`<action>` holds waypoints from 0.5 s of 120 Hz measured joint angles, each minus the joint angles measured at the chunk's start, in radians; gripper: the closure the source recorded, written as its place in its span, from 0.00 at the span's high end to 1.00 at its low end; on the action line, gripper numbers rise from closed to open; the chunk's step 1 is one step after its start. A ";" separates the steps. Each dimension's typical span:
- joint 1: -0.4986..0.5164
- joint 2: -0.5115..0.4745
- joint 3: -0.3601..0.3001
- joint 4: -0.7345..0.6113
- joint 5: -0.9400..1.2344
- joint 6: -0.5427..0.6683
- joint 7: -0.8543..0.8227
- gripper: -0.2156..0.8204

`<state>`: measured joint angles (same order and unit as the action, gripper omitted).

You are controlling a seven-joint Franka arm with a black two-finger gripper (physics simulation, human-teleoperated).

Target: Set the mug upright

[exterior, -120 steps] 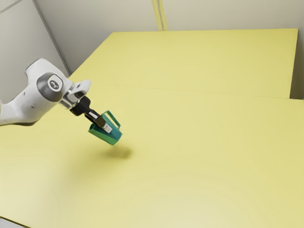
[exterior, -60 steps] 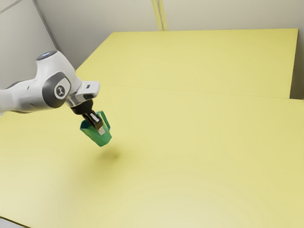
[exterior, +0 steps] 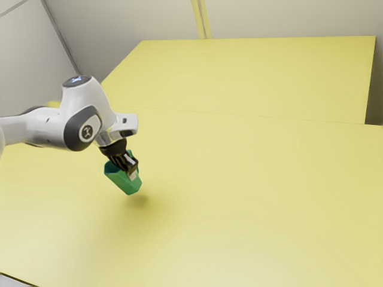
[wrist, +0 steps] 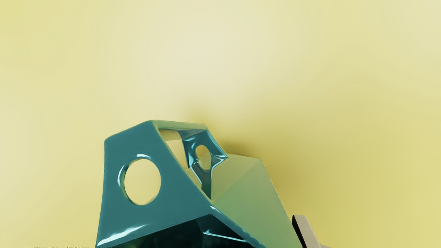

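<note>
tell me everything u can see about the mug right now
The mug is teal green, faceted and glossy, like glazed ceramic or hard plastic. Its broad, angular handle is a loop with rounded holes through it; the mouth is open and dark inside. It is tilted, mouth up toward the exterior view's left, base down toward its right, not yet upright. My gripper holds it over the yellow table; whether its base touches the table, I cannot tell.

The mug (wrist: 182, 196) looks smooth and glossy, like plastic, the table (exterior: 257, 179) smooth and matt.
</note>
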<state>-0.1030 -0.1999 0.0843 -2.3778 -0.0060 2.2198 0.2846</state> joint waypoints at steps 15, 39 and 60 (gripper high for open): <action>-0.004 0.000 -0.008 -0.017 0.021 0.025 -0.056 0.04; -0.011 0.004 -0.013 -0.052 0.040 0.083 -0.130 0.04; -0.011 0.021 -0.018 -0.078 0.045 0.140 -0.181 0.04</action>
<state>-0.1144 -0.1787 0.0664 -2.4555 0.0390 2.3596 0.1033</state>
